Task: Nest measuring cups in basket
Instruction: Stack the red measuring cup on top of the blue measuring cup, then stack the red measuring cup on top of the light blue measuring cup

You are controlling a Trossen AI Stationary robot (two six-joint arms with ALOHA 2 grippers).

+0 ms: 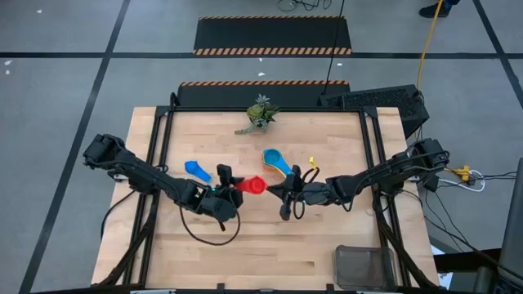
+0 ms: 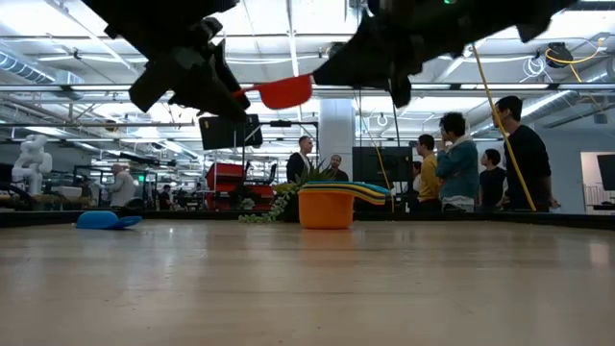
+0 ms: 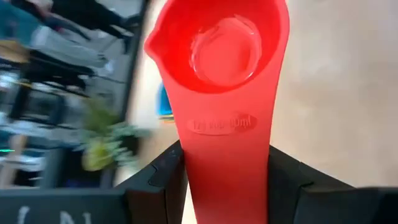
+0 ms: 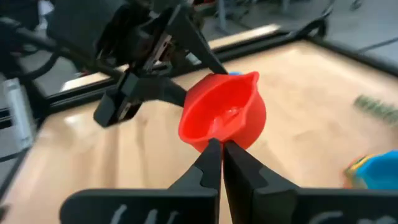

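Red cup (image 1: 254, 186): held in the air above mid-table by its flat handle, bowl turned towards the right arm; in the low view it (image 2: 285, 92) hangs well clear of the wood.
Left gripper (image 1: 232, 185): clamped on the red cup's handle; the left wrist view shows a finger (image 3: 163, 186) pressed against each side of the handle, bowl (image 3: 219, 43) pointing forward.
Right gripper (image 1: 285, 214): fingers pinched together, holding nothing; in the right wrist view the tips (image 4: 219, 149) sit just beside the red bowl (image 4: 222, 112), and whether they touch it cannot be told.
Stack (image 1: 278, 162): nested cups standing on the table behind the right gripper, light blue uppermost from above; from table height an orange bowl (image 2: 326, 207) carries the others.
Yellow cup (image 1: 311, 163): nested in the stack.
Blue cup (image 1: 196, 170): dark blue, lying on the table near the left gripper.
Basket (image 1: 365, 266): at the near right corner of the table (image 1: 261, 253), well apart from both grippers and every cup.
Plant (image 1: 260, 114): sprig at the far edge.
People (image 2: 471, 159): several standing in the room beyond the table.
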